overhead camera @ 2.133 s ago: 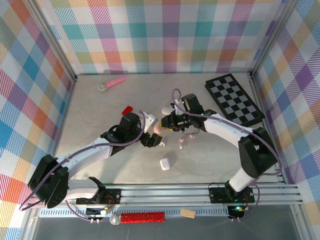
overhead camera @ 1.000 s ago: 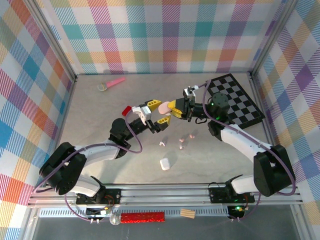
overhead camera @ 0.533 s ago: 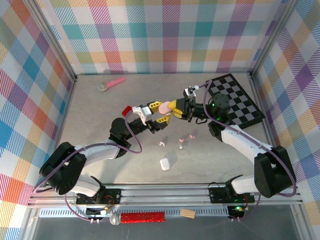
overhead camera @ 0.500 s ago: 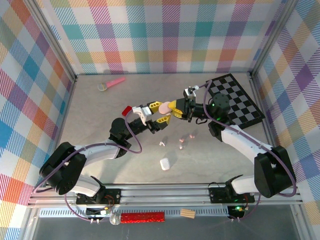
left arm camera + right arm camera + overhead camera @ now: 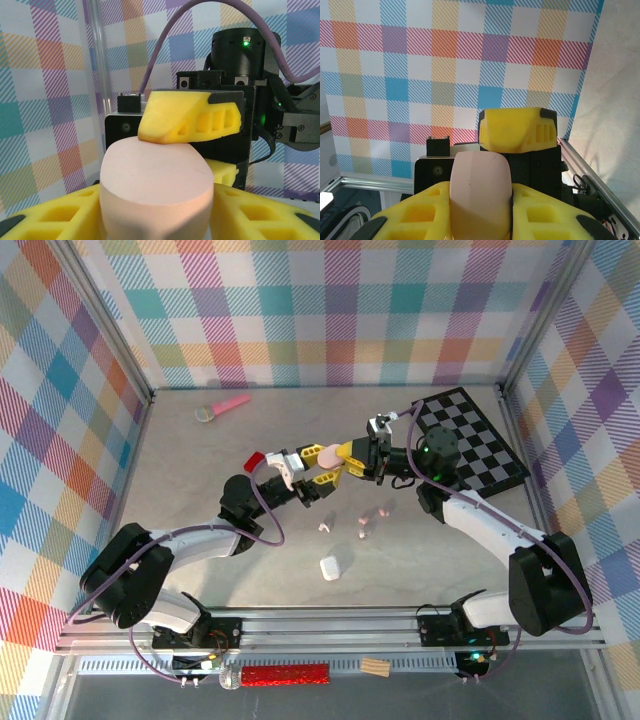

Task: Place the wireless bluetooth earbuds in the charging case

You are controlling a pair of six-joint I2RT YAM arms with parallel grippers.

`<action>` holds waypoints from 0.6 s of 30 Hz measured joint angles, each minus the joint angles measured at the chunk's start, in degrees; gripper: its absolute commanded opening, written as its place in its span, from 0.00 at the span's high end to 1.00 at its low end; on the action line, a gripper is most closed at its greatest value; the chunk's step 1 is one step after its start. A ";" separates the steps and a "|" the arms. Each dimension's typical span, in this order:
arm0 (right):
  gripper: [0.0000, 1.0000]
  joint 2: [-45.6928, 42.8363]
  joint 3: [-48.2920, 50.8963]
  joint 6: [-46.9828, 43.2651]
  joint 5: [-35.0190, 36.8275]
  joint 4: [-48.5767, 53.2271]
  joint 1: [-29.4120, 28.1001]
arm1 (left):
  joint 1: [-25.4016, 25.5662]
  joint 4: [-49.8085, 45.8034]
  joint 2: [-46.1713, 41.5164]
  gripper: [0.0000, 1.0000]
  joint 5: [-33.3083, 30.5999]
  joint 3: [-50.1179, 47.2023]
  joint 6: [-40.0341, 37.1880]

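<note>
A pink pebble-shaped charging case [image 5: 328,452] hangs above the table between both arms. My right gripper [image 5: 345,458] is shut on it from the right, its yellow fingers flanking the case [image 5: 480,192]. From the left, my left gripper [image 5: 318,466] has its yellow pads against both sides of the case [image 5: 155,190]. In the left wrist view, one finger of the right gripper [image 5: 192,117] lies across the case's top. Small earbuds lie loose on the table below: a white one [image 5: 324,527] and pale pink ones [image 5: 364,528] [image 5: 385,510].
A white pebble-shaped case [image 5: 329,567] lies on the table nearer the arm bases. A black and grey chessboard [image 5: 468,438] sits at the back right. A red block [image 5: 254,461] lies just left of the grippers, and a pink-handled tool [image 5: 222,406] at the back left.
My left gripper's jaws have drawn in onto the pink case that the right gripper holds. Both arms have stayed where they were over the last second.
</note>
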State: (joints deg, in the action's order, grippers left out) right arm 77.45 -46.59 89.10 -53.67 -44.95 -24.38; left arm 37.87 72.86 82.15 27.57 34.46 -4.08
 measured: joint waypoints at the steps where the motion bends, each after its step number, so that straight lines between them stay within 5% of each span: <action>1: 0.96 -0.04 0.02 -0.02 0.00 0.11 0.00 | 0.00 0.00 0.04 0.50 -0.02 0.02 0.00; 15: 0.94 -0.26 0.04 -1.49 0.02 1.29 0.04 | -0.02 -0.04 0.61 0.63 -0.11 0.26 0.37; 16: 0.91 -0.28 0.04 -1.53 0.04 1.33 0.04 | -0.02 -0.04 0.63 0.64 -0.13 0.28 0.42; 18: 0.68 -0.44 0.04 -2.03 0.13 1.99 0.04 | -0.02 -0.15 0.63 0.64 -0.07 0.28 0.44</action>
State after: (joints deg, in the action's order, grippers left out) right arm 77.01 -46.54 87.07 -53.54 -42.96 -24.34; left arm 37.85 72.71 82.78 27.51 34.74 -3.64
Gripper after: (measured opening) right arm 0.256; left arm 0.381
